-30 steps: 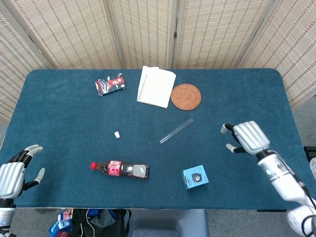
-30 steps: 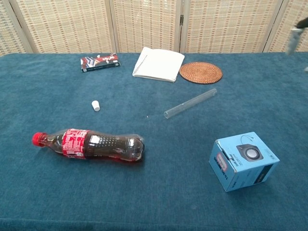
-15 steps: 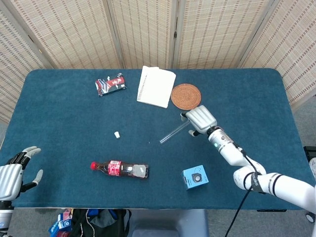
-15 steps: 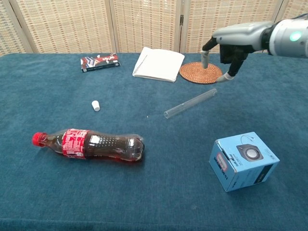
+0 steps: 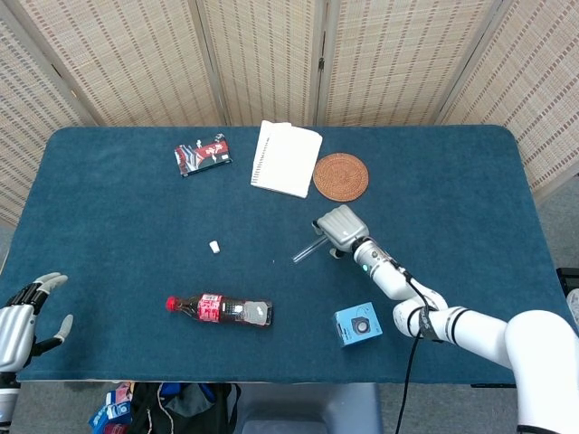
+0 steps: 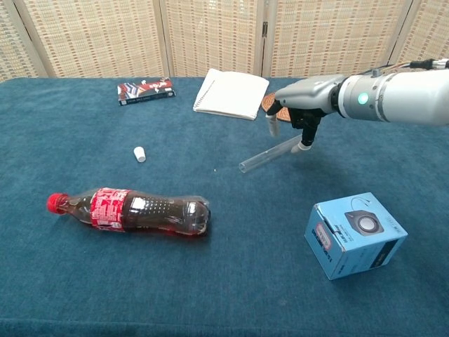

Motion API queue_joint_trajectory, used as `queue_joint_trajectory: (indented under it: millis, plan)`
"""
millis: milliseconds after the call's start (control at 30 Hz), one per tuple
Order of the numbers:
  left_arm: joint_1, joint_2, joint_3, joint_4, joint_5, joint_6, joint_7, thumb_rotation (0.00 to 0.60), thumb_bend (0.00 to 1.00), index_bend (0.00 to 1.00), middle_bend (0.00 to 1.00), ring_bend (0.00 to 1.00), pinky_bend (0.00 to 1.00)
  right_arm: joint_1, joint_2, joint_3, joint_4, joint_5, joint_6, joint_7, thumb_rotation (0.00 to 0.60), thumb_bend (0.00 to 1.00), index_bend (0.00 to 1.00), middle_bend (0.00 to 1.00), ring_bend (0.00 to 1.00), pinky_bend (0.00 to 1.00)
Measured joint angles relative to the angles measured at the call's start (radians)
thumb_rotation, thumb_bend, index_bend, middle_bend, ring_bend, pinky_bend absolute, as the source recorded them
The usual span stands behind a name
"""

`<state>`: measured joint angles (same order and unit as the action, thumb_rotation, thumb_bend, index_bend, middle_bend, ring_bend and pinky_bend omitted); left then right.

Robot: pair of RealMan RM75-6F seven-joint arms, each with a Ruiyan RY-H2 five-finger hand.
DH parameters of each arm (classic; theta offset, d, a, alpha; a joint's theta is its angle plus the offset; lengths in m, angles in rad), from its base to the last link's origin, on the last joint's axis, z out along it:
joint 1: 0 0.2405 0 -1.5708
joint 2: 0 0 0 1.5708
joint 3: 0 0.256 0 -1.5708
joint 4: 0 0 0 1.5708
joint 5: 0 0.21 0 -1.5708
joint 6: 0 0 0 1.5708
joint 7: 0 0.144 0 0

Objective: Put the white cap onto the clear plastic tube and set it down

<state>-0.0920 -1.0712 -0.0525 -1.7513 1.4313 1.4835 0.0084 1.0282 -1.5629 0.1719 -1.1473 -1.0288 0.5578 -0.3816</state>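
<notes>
progress: early, nothing capped | my right hand [image 6: 298, 105] over clear plastic tube [image 6: 263, 159], grip unclear | white cap [image 6: 140, 154] lies apart | left hand [image 5: 16, 318] spread, empty

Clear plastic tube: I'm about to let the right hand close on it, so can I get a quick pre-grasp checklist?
1. Right hand over the clear plastic tube: ok, fingers pointing down above its far end.
2. Tube lying free on the table: ok, nothing resting on it.
3. Fingers touching the tube: cannot tell.
4. White cap visible and unobstructed: ok, alone to the left.
5. Left hand holds nothing: ok, open at the table edge.
6. Woven coaster clear of the grasp: ok, it lies behind the hand.
</notes>
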Motion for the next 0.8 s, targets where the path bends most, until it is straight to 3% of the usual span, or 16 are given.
queue_joint_trajectory:
  millis: [367,800]
  plan:
    - [0.004,-0.003,-0.004,0.011,-0.011,-0.005,-0.007,0.600,0.36,0.21,0.20,0.22,0.33,0.052,-0.076,-0.013,0.117,0.010,-0.043,0.017,0.600,0.26,0.41,1.00,1.00,1.00]
    - [0.014,-0.013,-0.006,0.037,-0.020,-0.006,-0.033,0.600,0.36,0.21,0.20,0.22,0.33,0.092,-0.120,-0.034,0.166,0.049,-0.061,-0.014,0.600,0.29,0.44,1.00,1.00,1.00]
